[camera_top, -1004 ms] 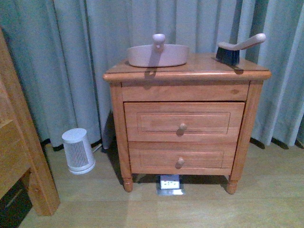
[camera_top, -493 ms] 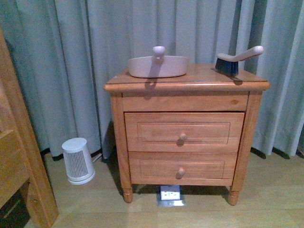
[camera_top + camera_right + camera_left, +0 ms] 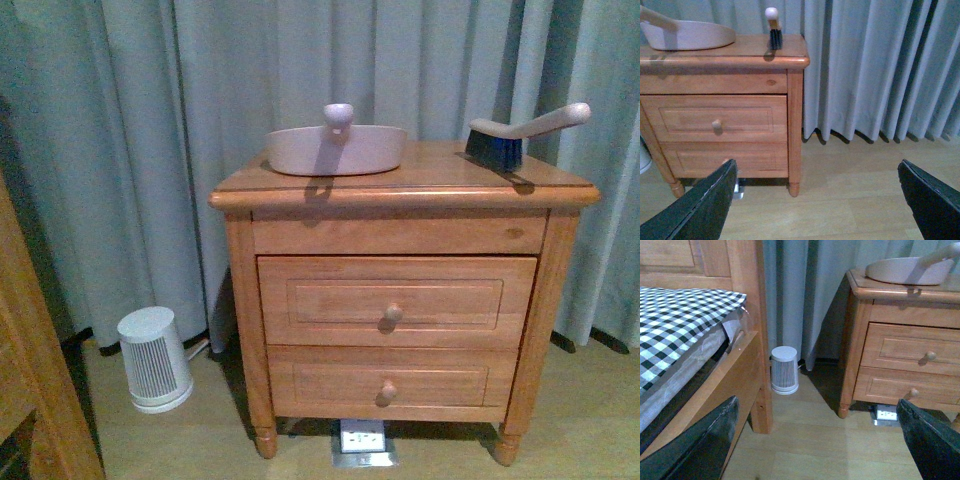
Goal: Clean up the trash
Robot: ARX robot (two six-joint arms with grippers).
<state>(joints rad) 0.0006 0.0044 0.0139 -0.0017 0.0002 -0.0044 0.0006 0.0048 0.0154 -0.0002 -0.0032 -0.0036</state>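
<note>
No trash shows in any view. On top of the wooden nightstand (image 3: 400,290) lie a beige dustpan (image 3: 335,148) and a hand brush (image 3: 520,132) with dark bristles. The dustpan (image 3: 907,271) shows in the left wrist view, and both dustpan (image 3: 687,35) and brush (image 3: 774,30) in the right wrist view. My left gripper (image 3: 817,440) is open above the bare floor between bed and nightstand, holding nothing. My right gripper (image 3: 817,200) is open above the floor to the right of the nightstand, also with nothing in it. Neither arm shows in the front view.
A small white ribbed device (image 3: 155,358) stands on the floor left of the nightstand. A floor socket (image 3: 363,440) sits under the nightstand. A wooden bed frame (image 3: 747,335) with a checked cover (image 3: 675,325) is at the left. Grey curtains (image 3: 200,130) hang behind.
The front view has shifted: the nightstand now sits lower and further right in the frame, and the bed frame at the left edge shows less.
</note>
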